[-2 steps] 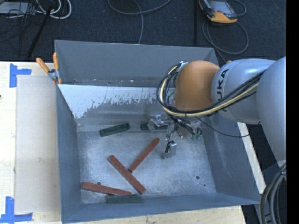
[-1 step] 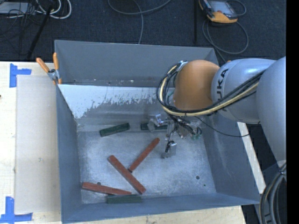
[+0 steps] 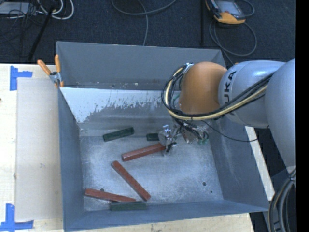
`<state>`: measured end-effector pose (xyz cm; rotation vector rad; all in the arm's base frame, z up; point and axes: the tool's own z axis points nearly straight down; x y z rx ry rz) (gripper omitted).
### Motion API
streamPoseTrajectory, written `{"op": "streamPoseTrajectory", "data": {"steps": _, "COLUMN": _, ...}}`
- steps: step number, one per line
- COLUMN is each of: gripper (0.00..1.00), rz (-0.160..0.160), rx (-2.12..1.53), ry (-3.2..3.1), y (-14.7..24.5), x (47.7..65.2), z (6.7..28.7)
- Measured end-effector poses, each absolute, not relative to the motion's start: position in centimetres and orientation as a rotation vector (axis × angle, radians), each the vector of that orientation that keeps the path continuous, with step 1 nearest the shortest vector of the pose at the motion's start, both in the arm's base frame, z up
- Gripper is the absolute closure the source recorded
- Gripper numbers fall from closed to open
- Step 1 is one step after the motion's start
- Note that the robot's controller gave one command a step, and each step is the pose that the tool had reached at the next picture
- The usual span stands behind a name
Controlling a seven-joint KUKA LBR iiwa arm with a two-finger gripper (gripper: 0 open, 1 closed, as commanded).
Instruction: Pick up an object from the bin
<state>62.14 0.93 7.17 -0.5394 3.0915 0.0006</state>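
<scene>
My gripper (image 3: 168, 140) hangs below the orange wrist cover, right of the bin's middle. Its fingertips sit at the right end of a reddish-brown flat stick (image 3: 143, 152) that lies slanted on the bin floor. A short dark green piece (image 3: 152, 136) lies just to the left of the fingers, partly hidden by them. The view leaves it unclear whether the fingers grip the stick's end.
A dark green bar (image 3: 118, 134) lies at the left of the middle. A second reddish-brown stick (image 3: 130, 180) runs diagonally in front. A third reddish-brown stick (image 3: 109, 195) and another dark green bar (image 3: 127, 206) lie by the front wall.
</scene>
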Motion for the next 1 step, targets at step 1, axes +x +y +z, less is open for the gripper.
{"op": "streamPoseTrajectory", "data": {"steps": 1, "gripper": 1.00, "rz": -0.001, "rx": -0.543, "ry": 3.088, "y": 1.06, "x": 62.30, "z": 11.82}}
